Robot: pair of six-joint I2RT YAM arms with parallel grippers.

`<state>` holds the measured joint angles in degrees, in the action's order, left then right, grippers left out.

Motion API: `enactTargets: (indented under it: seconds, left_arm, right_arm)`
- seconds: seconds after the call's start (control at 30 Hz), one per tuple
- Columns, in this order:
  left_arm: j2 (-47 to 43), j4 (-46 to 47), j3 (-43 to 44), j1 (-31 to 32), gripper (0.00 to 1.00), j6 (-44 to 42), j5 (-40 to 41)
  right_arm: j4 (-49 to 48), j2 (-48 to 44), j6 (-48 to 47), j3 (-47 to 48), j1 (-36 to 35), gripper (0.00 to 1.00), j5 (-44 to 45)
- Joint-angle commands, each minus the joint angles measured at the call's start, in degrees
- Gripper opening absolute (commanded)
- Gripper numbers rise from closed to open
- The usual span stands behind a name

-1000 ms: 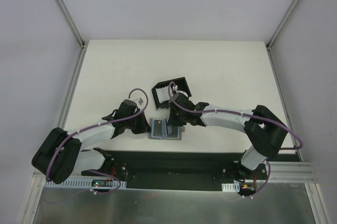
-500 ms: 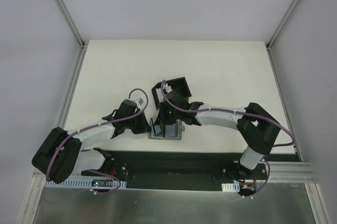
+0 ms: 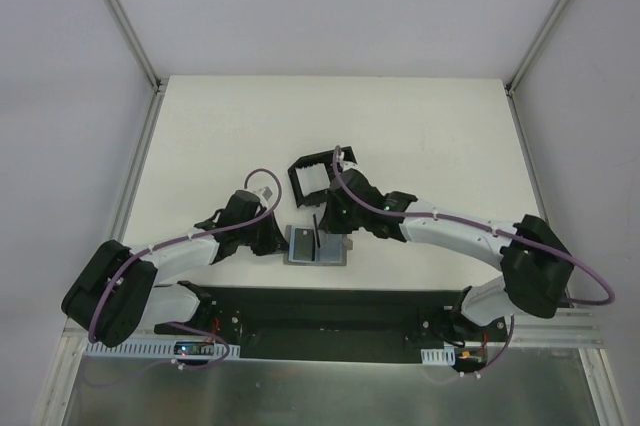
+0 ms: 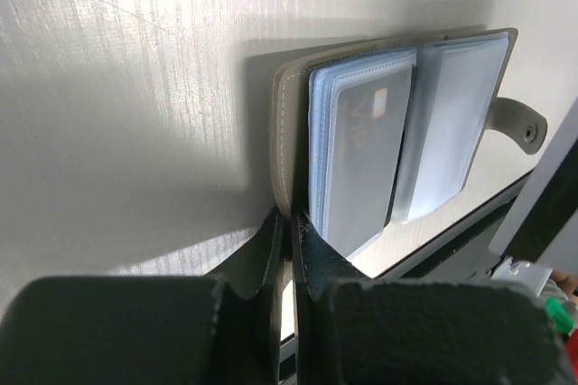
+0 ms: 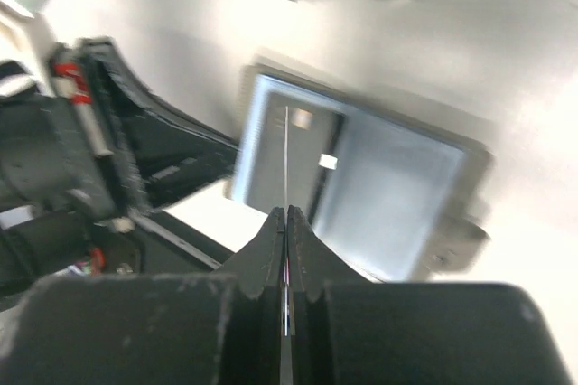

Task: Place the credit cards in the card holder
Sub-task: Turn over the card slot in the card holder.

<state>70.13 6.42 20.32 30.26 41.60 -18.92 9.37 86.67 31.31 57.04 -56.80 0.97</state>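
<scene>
**Clerk:** Well, largest first. What was entered?

**Keeper:** White table (image 3: 420, 136), bearing everything. Then a black open-topped frame with thin walls, standing just beyond the card holder, the grey wallet (image 4: 449, 123), and apart from it. No card was seen in it.

**Clerk:** And the wallet?

**Keeper:** It lay open, clear sleeves up, snap tab out to one side. The left gripper (image 4: 290, 222) was closed, with its tips at the wallet's near cover edge.

**Clerk:** Cards?

**Keeper:** Two were logged. The held credit card (image 5: 286, 159) was clamped in the closed right gripper (image 5: 286, 218), edge-on to the wrist camera, over the open wallet. The sleeved credit card (image 4: 366, 154) was dark with a pale chip mark and sat inside a wallet sleeve.

**Clerk:** Handling notes?

**Keeper:** Judged thin, stiff, light and slick-faced, so liable to swivel in a one-edge pinch. It was best held by a short edge, with the pads flat on both faces and the far edge left free for a slot.

**Clerk:** Not legible?

**Keeper:**
- The right wrist view was blurred, so the held card's face and colour could not be read.
- Whether that card's far edge had cleared the sleeve could not be told.
- Whether the left gripper pinched the cover or only pressed it could not be told.
- Any slots in the black frame were too small to make out.
- Cards behind other sleeves, if any, were hidden.
</scene>
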Motion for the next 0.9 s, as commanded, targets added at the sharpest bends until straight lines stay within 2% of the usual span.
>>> enactTargets:
  seconds: [0.0, 0.5, 0.87]
  left_arm:
    - [0.9, -4.3, -1.9, -0.2, 0.0, -0.4, 3.3]
    - [0.6, -4.3, -1.9, -0.2, 0.0, -0.7, 2.7]
    - [0.8, -4.2, -1.6, -0.2, 0.0, -1.0, 2.5]
  right_arm:
    - [9.0, -5.0, 1.8, -4.5, 0.2, 0.01, 6.8]
    - [13.1, -4.3, 2.6, -4.6, 0.9, 0.0, 9.2]
    - [8.9, 0.3, 3.7, -5.4, 1.6, 0.0, 5.8]
